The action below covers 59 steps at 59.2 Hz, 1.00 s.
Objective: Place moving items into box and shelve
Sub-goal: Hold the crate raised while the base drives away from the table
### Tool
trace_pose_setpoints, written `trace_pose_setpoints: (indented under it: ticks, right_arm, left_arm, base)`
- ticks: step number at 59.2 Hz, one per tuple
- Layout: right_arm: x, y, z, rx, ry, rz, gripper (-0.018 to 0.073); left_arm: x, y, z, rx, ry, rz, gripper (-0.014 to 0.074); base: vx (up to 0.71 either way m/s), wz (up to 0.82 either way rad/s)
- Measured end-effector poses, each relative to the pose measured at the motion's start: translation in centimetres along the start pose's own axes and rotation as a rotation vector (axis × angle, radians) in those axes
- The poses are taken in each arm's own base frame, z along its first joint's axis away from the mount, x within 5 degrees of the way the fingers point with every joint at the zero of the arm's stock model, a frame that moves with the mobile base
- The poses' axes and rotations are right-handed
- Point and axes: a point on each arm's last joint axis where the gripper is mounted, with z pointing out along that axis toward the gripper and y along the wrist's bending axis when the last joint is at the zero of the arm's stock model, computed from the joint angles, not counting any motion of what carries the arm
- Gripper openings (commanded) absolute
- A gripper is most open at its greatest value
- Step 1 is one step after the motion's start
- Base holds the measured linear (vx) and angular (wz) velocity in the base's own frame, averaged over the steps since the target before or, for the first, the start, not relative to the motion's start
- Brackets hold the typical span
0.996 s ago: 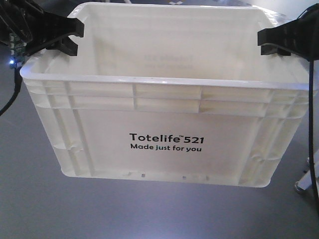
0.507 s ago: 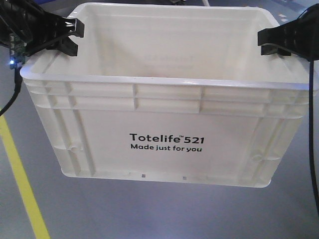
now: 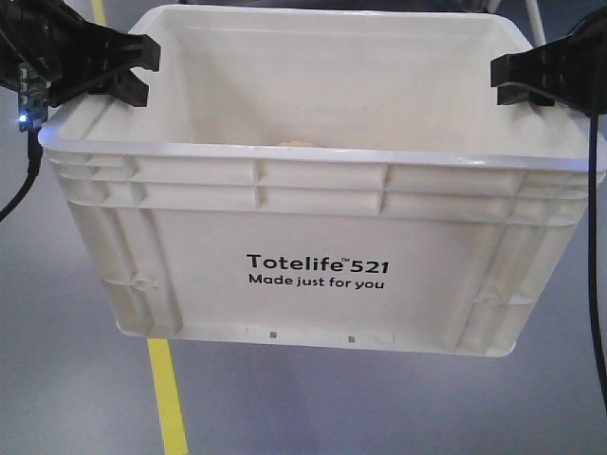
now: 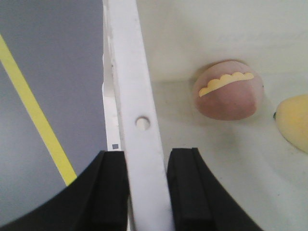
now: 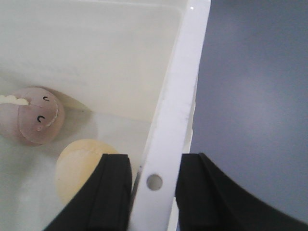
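Left wrist, left gripper (image 4: pixel 147 155) astride box (image 4: pixel 129 72) rim

Front view close on box (image 3: pixel 313 218) side — wrist views down opposite rims, sharing interior.

Left gripper (image 3: pixel 140 72): matte black plastic. Two flat fingers (image 4: pixel 109 192), broad at base, narrowing to blunt squared tips. Faint seam divides inner pad from curved outer body. Small greenish circuit board (image 3: pixel 31 87) on outer side, with blue-white light (image 3: pixel 21 118) lit just below. Thin black cable (image 3: pixel 23 185) curves down from that spot.

Right gripper (image 3: pixel 503 81): same matte black. Right fingers (image 5: pixel 114 192) same shape, squared outer edges. Second black cable (image 3: pixel 596 246) runs straight down beside it.
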Motion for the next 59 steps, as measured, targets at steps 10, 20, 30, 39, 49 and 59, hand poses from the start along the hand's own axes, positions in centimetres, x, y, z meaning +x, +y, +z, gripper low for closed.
trace_pose_setpoints:
  ticks: [10,20,30,39,49,59]
  right_arm:
    - [0.01,0.0,0.0,0.0,0.001,0.0,-0.0006]
    - [0.05,0.09,-0.03,-0.004,0.004,0.001,-0.0006]
    - [0.05,0.11,-0.05,-0.005,0.003,0.0,-0.0006]
    - [0.05,0.1,-0.11,-0.004,0.002,-0.001,-0.0006]
    - [0.05,0.1,-0.11,-0.004,0.002,-0.001,-0.0006]
    - [0.05,0.1,-0.11,-0.004,0.002,-0.001,-0.0006]
  left_arm:
    - [0.04,0.0,-0.05,0.0,0.003,0.0,-0.0006]
    - [0.1,0.0,-0.38,-0.002,-0.001,0.002,-0.0006]
    - [0.1,0.0,-0.38,-0.002,-0.002,0.002,-0.0006]
    - [0.1,0.0,-0.38,-0.002,-0.002,0.002,-0.0006]
    - [0.1,0.0,-0.38,-0.002,-0.002,0.002,-0.0006]
    - [0.1,0.0,-0.38,-0.002,-0.002,0.002,-0.0006]
  base:
    - [-0.01,0.48]
    - [0.05,0.36]
    - [0.1,0.3]
    - [0.14,0.27]
    - [0.17,0.27]
    - [0.2,0.25]
